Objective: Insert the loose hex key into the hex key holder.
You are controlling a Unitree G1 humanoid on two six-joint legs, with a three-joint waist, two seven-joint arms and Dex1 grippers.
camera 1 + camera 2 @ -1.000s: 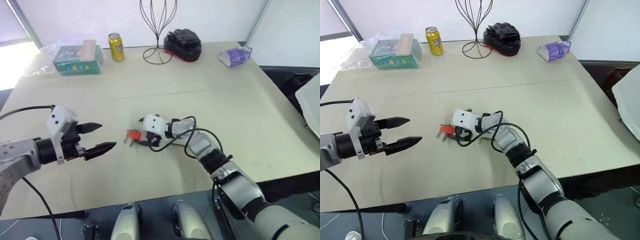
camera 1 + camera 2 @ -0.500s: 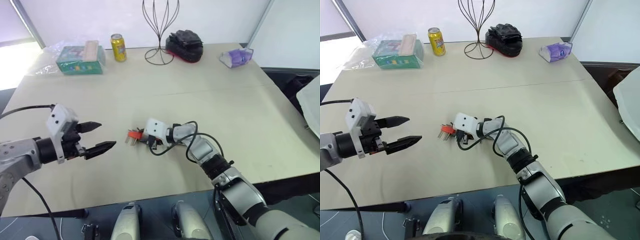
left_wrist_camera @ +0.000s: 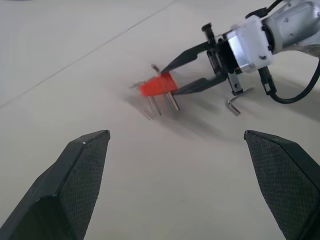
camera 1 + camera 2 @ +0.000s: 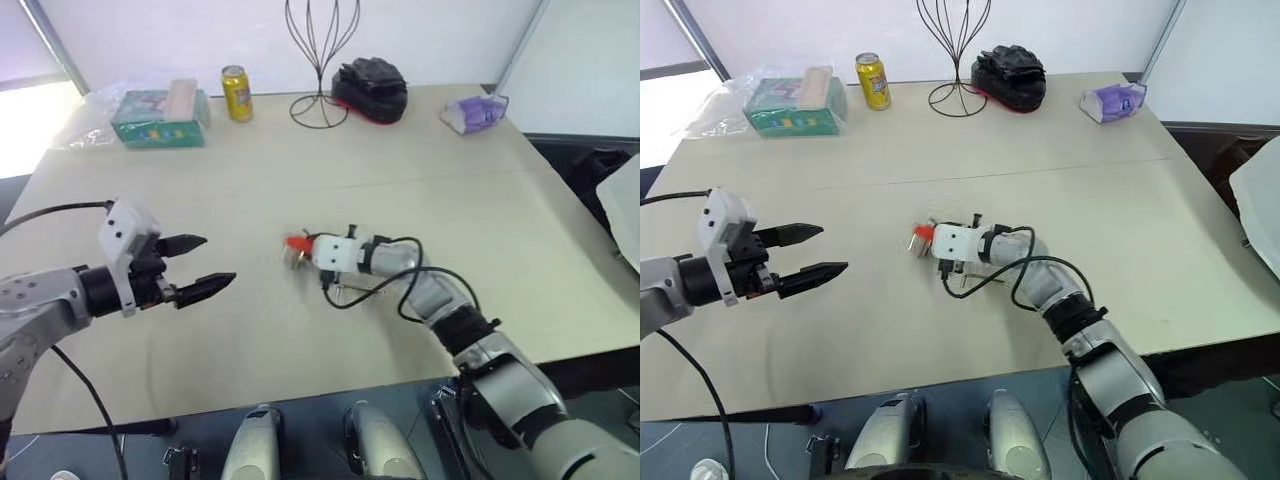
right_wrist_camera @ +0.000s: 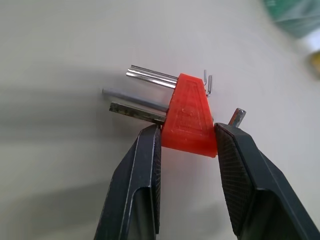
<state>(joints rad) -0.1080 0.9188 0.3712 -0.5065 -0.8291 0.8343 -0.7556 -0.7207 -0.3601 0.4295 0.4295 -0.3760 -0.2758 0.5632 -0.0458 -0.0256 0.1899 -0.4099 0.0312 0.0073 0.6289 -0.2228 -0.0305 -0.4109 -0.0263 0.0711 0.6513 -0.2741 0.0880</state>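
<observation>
The right gripper (image 5: 185,150) is clamped on the hex key holder (image 5: 190,116), which is held just above the table (image 4: 300,170). The loose hex key (image 3: 233,104) is seen lying on the table beneath that gripper. The left gripper (image 4: 203,267) is held open, well apart.

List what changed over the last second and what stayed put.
The right gripper closed its fingers on the hex key holder and lifted it off the table, carrying it toward the robot's right. The loose hex key now shows on the table beneath that gripper. The left gripper is open as before, and the can and green box stayed put.
</observation>
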